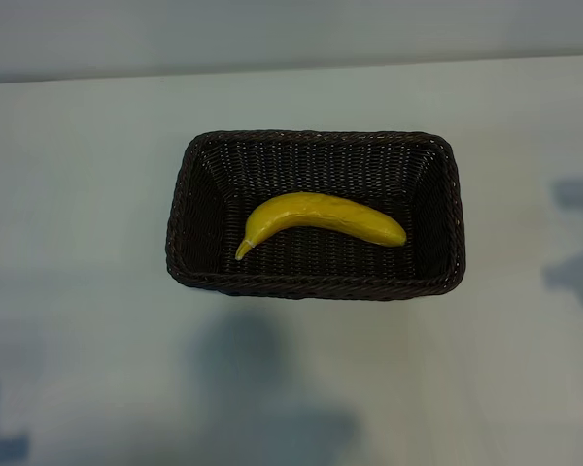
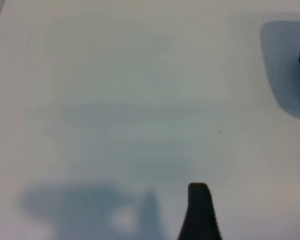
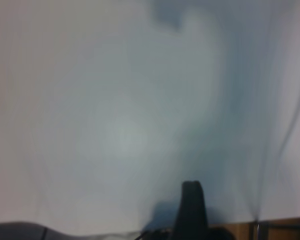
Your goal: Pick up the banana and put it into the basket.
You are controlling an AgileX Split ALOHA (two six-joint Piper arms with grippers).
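Inside the basket (image 1: 189,209) on the desk (image 1: 78,291), the banana (image 1: 321,219) lies flat; task apparently complete, so both open, empty grippers should simply stay clear.

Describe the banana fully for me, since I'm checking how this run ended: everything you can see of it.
The banana is bright yellow, smooth and whole, one curved piece with a thin pointed stem tip at its left end in the exterior view and a blunt end at the right. It lies flat on the floor of the dark woven basket, roughly lengthwise, arching toward the far wall. Only the basket floor touches it; no hand is near it.
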